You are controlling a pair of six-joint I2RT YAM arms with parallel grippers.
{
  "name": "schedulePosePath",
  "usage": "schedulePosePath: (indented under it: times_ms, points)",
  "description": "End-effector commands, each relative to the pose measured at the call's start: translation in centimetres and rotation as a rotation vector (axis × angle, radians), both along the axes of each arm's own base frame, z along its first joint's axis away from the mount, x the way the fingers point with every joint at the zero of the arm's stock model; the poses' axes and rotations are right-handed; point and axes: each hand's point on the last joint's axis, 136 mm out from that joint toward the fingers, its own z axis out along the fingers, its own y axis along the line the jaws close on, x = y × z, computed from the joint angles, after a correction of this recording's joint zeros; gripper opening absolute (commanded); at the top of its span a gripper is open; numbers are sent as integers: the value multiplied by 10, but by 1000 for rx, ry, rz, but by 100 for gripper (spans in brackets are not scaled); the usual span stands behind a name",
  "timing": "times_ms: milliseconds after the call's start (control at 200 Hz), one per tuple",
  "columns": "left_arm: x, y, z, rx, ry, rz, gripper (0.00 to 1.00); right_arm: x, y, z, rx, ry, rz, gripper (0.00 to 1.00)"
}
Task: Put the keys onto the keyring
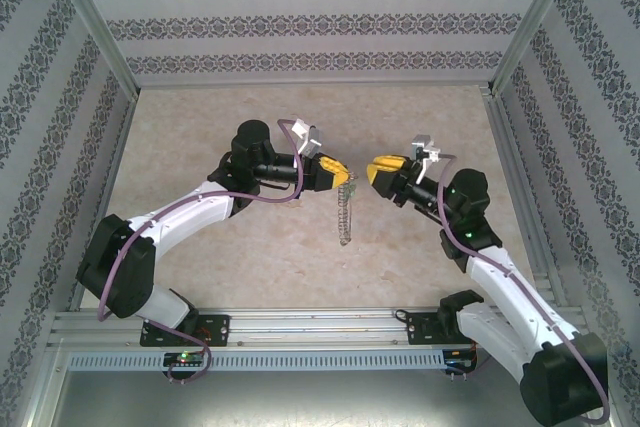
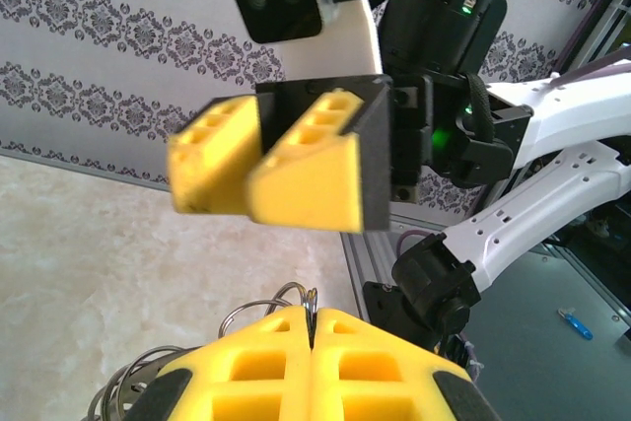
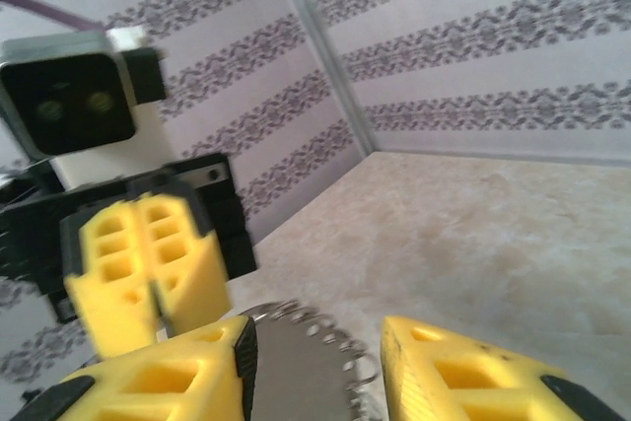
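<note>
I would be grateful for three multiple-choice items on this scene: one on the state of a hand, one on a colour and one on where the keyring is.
1. How do the jaws of the right hand stand?
A. Apart. B. Pressed shut. C. Shut on a cloth.

2. What colour are the fingers of both hands?
A. Yellow. B. Blue. C. Red.

3. Where is the keyring?
A. Lying flat, released. B. Hanging from the shut left hand. C. Clamped in the right hand.

Answers:
1 A: the left wrist view shows a dark gap between its two fingers.
2 A: the fingers are yellow in every view.
3 B: the ring is pinched between the closed left fingers, and its chain dangles below them in the top view.
</note>
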Motion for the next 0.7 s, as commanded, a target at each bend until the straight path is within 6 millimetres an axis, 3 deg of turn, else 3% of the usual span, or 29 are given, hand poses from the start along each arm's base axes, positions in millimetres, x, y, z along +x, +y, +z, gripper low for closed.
schedulePosePath:
  times_ms: [0, 165, 490, 694]
  points:
    - [-4, 4, 18, -48, -60, -20, 0, -22, 14, -5, -1, -1, 107, 37]
    - [-4, 4, 18, -49, -56, -24, 0, -23, 27, -9, -17, 1, 130, 31]
    - [-9, 5, 16, -48, -35, -45, 0, 14, 28, 15, -27, -46, 58, 20]
    - [-10, 6, 14, -49, -35, -42, 0, 9, 30, 23, -20, -59, 96, 21]
